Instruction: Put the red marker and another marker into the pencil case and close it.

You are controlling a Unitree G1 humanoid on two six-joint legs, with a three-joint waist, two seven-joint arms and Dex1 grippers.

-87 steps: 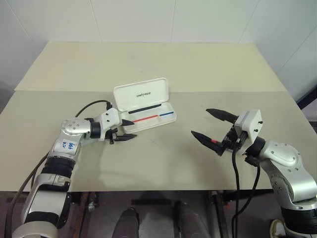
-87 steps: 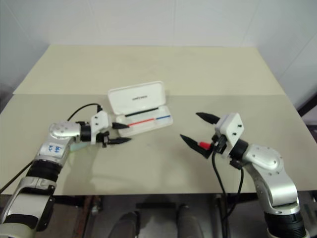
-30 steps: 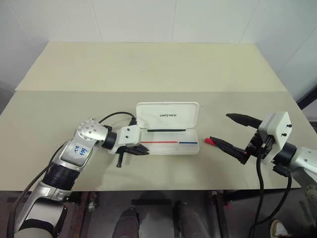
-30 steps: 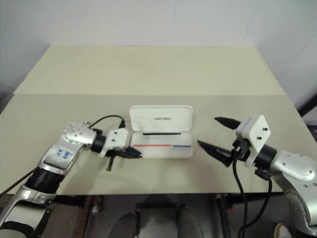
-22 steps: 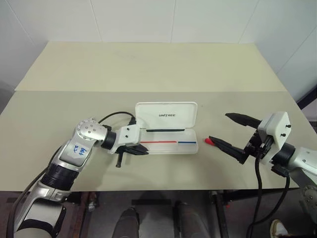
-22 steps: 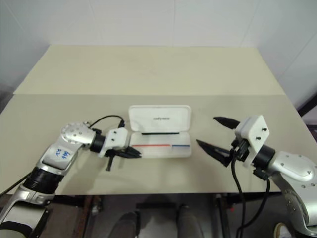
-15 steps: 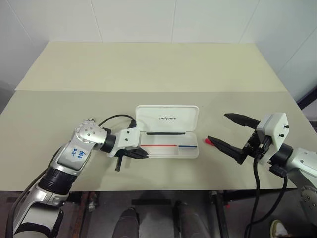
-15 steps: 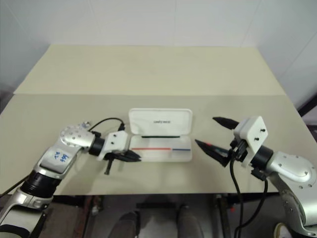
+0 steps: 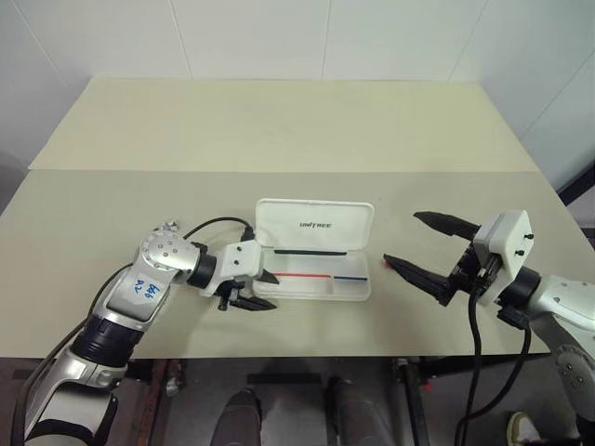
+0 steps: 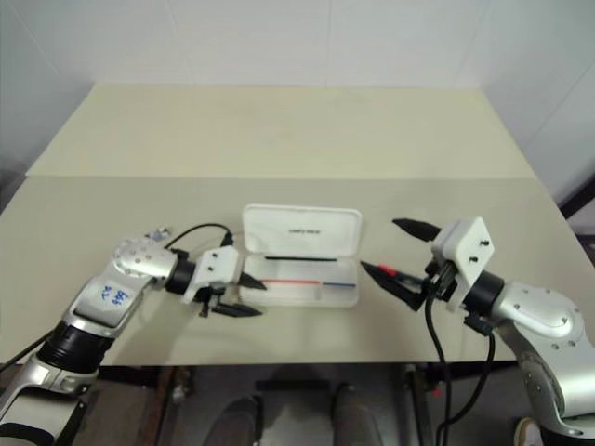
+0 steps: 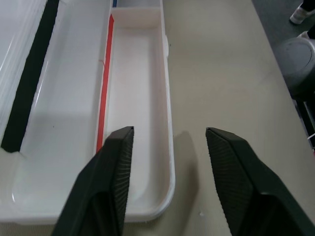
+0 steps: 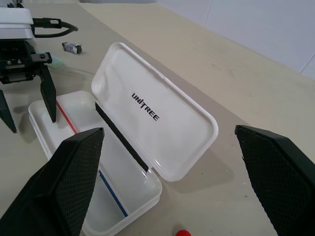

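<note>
Worktop (image 9: 297,121) from above: the pencil case (image 9: 314,226) lies open, empty. Left hand (image 9: 257,290), fingers apart, straddles its near rim; right hand (image 10: 400,249) gapes empty over the red marker (image 10: 384,270). Right wrist view: a red cap (image 12: 183,232) peeks below; drop straight onto it.

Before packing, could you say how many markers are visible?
2. The red marker lies right of the pencil case, mostly hidden under the right gripper; the light green marker, beside the left gripper, partly hidden.
</note>
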